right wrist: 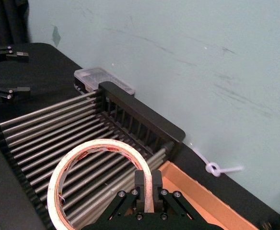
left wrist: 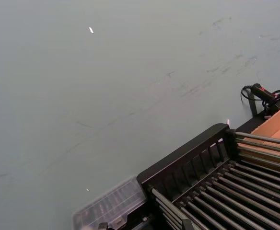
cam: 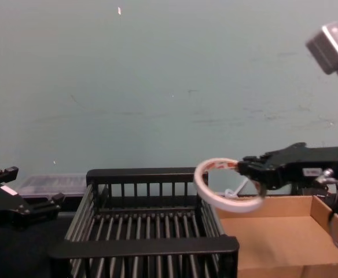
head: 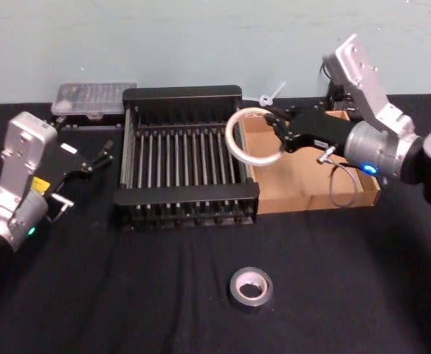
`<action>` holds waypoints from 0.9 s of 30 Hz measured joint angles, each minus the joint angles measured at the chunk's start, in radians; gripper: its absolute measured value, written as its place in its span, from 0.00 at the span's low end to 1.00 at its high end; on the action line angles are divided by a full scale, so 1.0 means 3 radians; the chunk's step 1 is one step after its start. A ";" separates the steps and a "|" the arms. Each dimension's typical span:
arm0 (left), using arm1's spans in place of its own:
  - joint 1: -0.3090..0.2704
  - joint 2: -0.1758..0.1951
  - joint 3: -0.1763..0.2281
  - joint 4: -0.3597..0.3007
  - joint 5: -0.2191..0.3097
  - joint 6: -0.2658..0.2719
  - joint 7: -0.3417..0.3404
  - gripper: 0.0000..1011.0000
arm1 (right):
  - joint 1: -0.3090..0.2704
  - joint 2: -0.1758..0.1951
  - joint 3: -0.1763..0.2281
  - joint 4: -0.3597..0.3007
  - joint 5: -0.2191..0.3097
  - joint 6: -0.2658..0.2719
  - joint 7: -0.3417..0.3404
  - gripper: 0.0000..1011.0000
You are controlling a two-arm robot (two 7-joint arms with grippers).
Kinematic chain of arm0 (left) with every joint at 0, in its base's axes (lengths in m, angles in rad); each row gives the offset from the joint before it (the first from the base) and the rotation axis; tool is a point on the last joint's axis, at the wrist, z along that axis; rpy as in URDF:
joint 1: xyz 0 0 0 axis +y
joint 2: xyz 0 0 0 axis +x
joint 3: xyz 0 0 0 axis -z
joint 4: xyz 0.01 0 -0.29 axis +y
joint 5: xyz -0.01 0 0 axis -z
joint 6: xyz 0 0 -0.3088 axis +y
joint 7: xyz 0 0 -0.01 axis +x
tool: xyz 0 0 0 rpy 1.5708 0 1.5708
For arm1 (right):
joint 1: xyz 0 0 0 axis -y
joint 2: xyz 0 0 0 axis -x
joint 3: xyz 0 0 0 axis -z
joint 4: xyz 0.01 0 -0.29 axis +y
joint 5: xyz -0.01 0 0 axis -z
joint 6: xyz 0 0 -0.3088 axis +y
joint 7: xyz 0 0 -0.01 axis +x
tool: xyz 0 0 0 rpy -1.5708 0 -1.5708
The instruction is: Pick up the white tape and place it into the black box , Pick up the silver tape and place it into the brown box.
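The right gripper [head: 277, 133], fingers pinching the thin whitish translucent tape ring [head: 251, 136], holds it above the black slatted crate's [head: 186, 200] right rim; the small silver-grey roll [head: 250, 287] waits on the near counter [head: 127, 295], untouched.

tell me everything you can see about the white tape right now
The white tape is a wide, thin-walled ring of whitish, translucent material with red print inside its core. The right gripper holds it in the air, jaws pinching one side of its wall, one inside the ring and one outside. It hangs tilted over the right edge of the black box, near the brown box, touching neither. Nothing but the gripper touches it.
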 joint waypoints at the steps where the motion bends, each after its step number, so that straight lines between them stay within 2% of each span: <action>1: 0.0000 0.0000 0.0000 0.0000 0.0000 0.0000 0.0000 0.99 | 0.0015 -0.0013 -0.0009 0.0018 -0.0006 -0.0003 0.0007 0.10; 19: 0.0000 0.0000 0.0000 0.0000 0.0000 0.0000 0.0000 0.99 | 0.0316 -0.0318 -0.0230 0.0448 -0.0130 -0.0086 0.0122 0.10; 27: 0.0000 0.0000 0.0000 0.0000 0.0000 0.0000 0.0000 0.99 | 0.0347 -0.0354 -0.0249 0.0498 -0.0152 -0.0097 0.0119 0.10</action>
